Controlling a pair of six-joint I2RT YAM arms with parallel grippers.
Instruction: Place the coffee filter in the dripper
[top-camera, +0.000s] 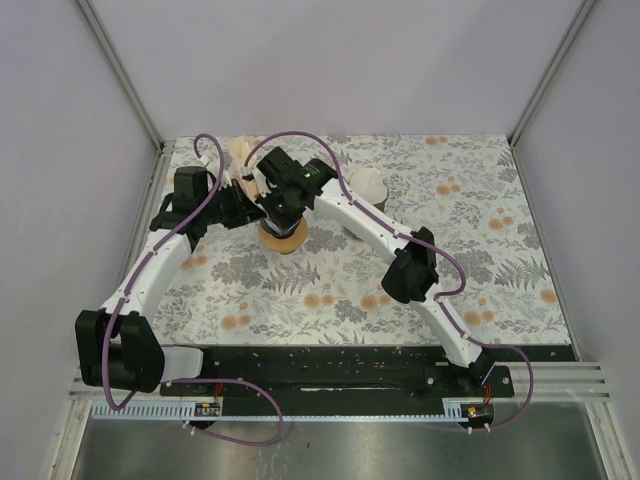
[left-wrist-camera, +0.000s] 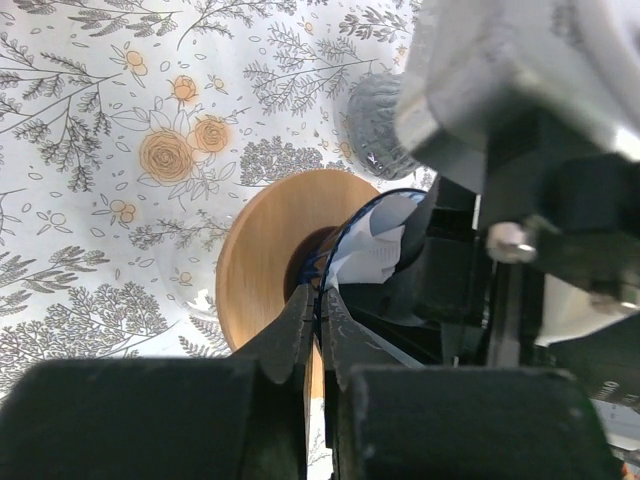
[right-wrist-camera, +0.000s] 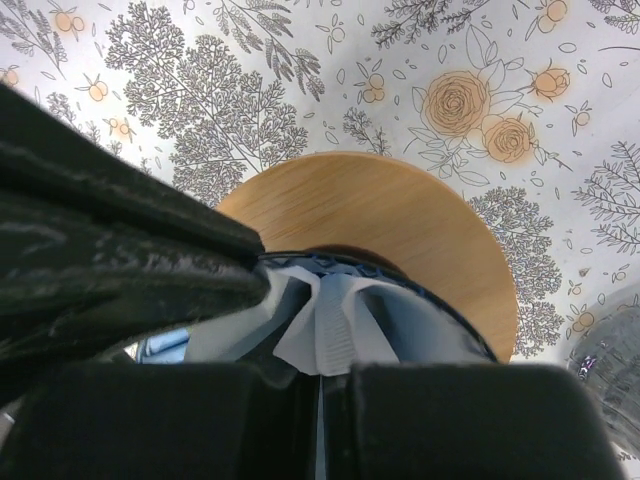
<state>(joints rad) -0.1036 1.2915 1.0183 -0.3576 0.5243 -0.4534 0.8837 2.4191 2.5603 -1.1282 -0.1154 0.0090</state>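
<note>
Contact on both sides now: my left gripper (left-wrist-camera: 318, 312) is clamped on the thin blue rim of the dripper (right-wrist-camera: 440, 320), fingers pinched tight with the edge running up between them, and I read that as a steadying hold, so the cone can't tip or skate on the floral tablecloth (top-camera: 450, 260) while the paper goes in. My right gripper (right-wrist-camera: 318, 385) is clenched on the coffee filter (right-wrist-camera: 330, 320), the white fold disappearing down between its fingers. The filter sits inside the dripper's mouth, crumpled and bunched toward the middle rather than spread against the wall, with the wooden collar (left-wrist-camera: 265, 255) showing round and flat underneath. From above, both wrists crowd over that one spot, nearly touching, which is why I'm coming at it from opposite sides. My judgement: the paper is in but not seated. Letting go of the filter cleanly, without dragging it back out, is the delicate part, and that rim grip is what should keep everything planted when I do.
</note>
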